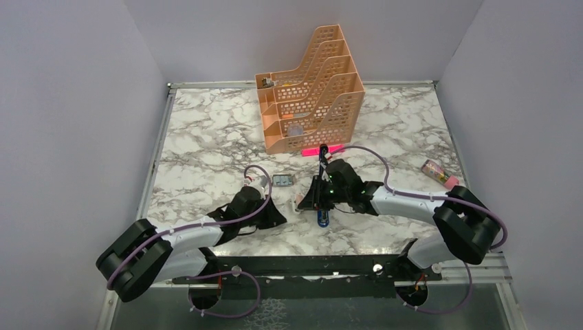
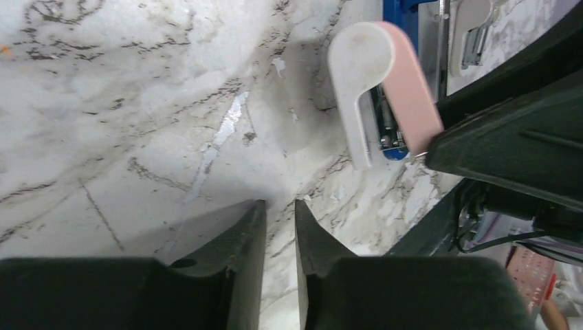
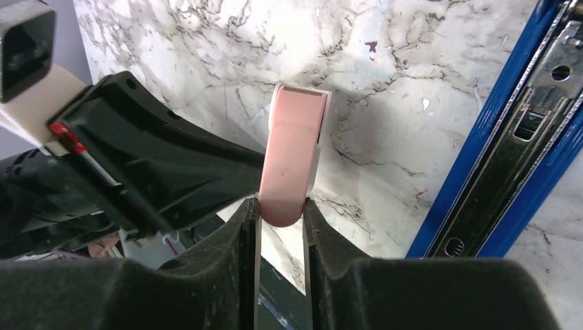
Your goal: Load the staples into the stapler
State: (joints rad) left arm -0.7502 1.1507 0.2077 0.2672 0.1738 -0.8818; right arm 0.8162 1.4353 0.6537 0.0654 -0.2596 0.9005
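The blue stapler [image 1: 322,217] lies open near the table's middle; its blue side and bare metal channel [image 3: 519,137] run along the right of the right wrist view. My right gripper [image 3: 282,206] is shut on the rounded end of a peach-pink oblong piece [image 3: 292,151] with a white side, held just left of the stapler [image 2: 399,14]. The small grey-blue tray of staples [image 1: 282,181] sits on the marble to the left. My left gripper [image 2: 280,206] hovers low over bare marble beside the pink piece [image 2: 405,89], its jaws a narrow slit apart with nothing between them.
An orange desk organiser [image 1: 309,89] stands at the back centre, with a flat bright-pink bar [image 1: 322,149] lying in front of it. A small pink and dark item [image 1: 438,172] rests near the right edge. Both arms crowd the table's middle front.
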